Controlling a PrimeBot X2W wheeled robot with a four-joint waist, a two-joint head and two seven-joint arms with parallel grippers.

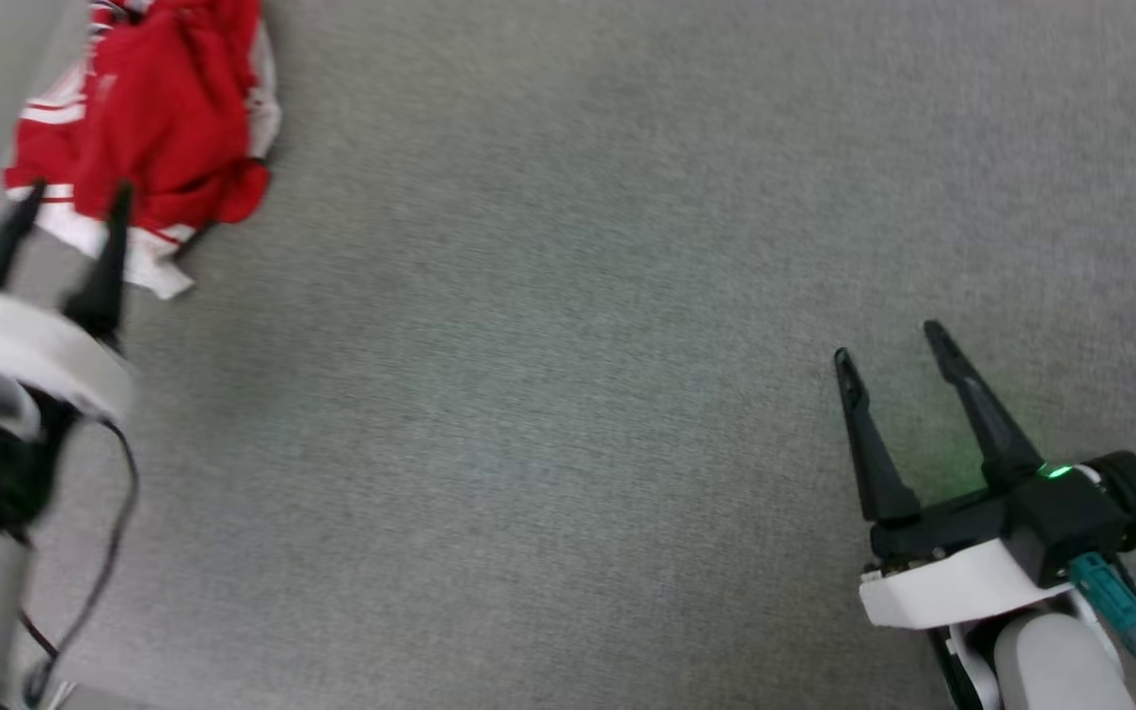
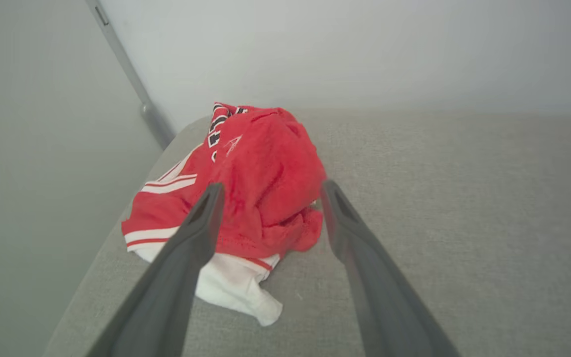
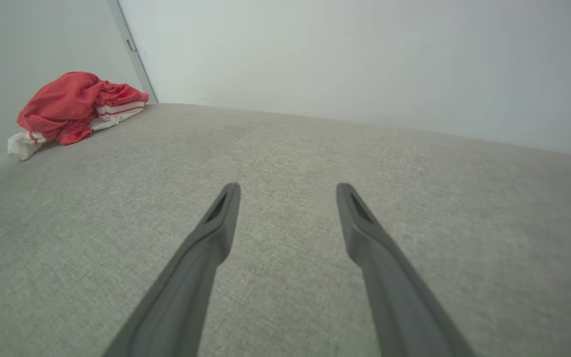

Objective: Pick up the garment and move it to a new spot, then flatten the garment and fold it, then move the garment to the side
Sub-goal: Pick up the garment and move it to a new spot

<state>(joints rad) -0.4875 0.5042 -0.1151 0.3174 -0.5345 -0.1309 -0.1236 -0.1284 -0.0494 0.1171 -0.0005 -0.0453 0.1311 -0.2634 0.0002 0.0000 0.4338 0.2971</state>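
The garment (image 1: 166, 118) lies crumpled in a heap at the far left corner of the grey surface, red with white striped trim and a white sleeve end at its near side. My left gripper (image 1: 76, 193) is open just in front of the heap, its fingertips level with the near edge; nothing is between them. In the left wrist view the garment (image 2: 260, 183) sits straight ahead between and beyond the left gripper (image 2: 270, 191). My right gripper (image 1: 888, 340) is open over bare surface at the lower right, far from the garment (image 3: 70, 106). The right gripper (image 3: 288, 191) holds nothing.
The grey fabric surface (image 1: 568, 394) spreads wide to the right of the heap. Its left edge (image 2: 112, 233) runs right beside the garment. A pale wall (image 3: 365, 59) rises behind, with a grey vertical strip (image 2: 127, 69) in the corner.
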